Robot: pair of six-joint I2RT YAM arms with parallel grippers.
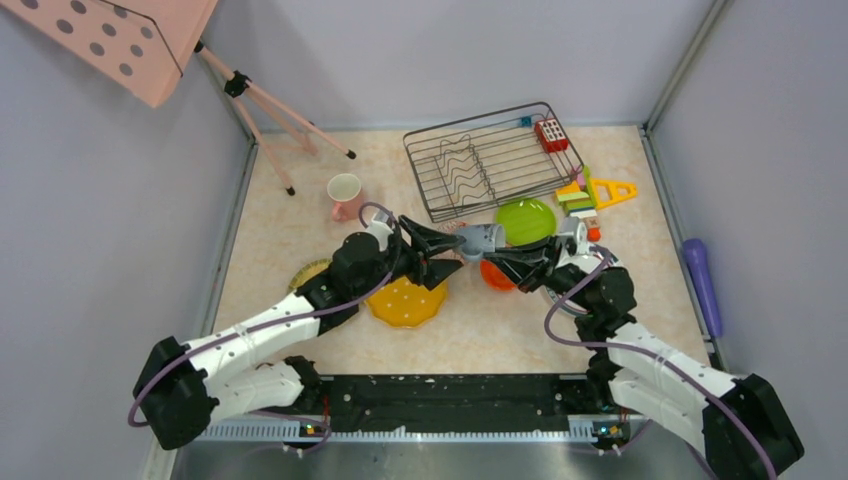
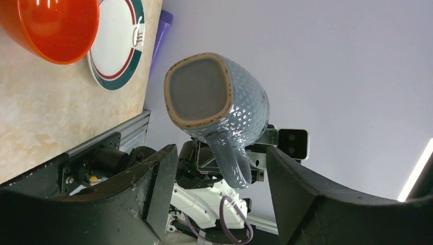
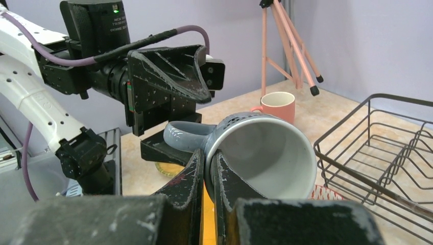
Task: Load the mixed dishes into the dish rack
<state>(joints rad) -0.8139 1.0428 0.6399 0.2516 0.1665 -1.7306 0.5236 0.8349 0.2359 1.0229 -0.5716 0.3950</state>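
Beige marbled desk (image 1: 480, 335) carries nearly all the work that is left. We find the rectangular dark wire dish rack (image 1: 495, 160) at its far side holding no dish, only a small red toy block (image 1: 551, 133) in one corner.

Outside the rack, on the desk, lie the yellow scalloped plate (image 1: 405, 302) and the round lime green plate (image 1: 526, 220), the latter just beside the rack. The white green-rimmed plate (image 2: 116, 43) and the glossy orange-red bowl (image 2: 48, 25) sit side by side. The pink ceramic mug (image 1: 345, 195) stands upright to the left of the rack.

One piece is off the desk: the textured grey mug (image 3: 260, 153), tipped on its side in mid-air between the two arms. The right end effector (image 3: 208, 161) is clenched on the mug's wall near the handle. The left end effector (image 2: 222, 168) is closing, its jaws either side of the handle without touching it.

We judge this a handover, with loading itself not yet begun.
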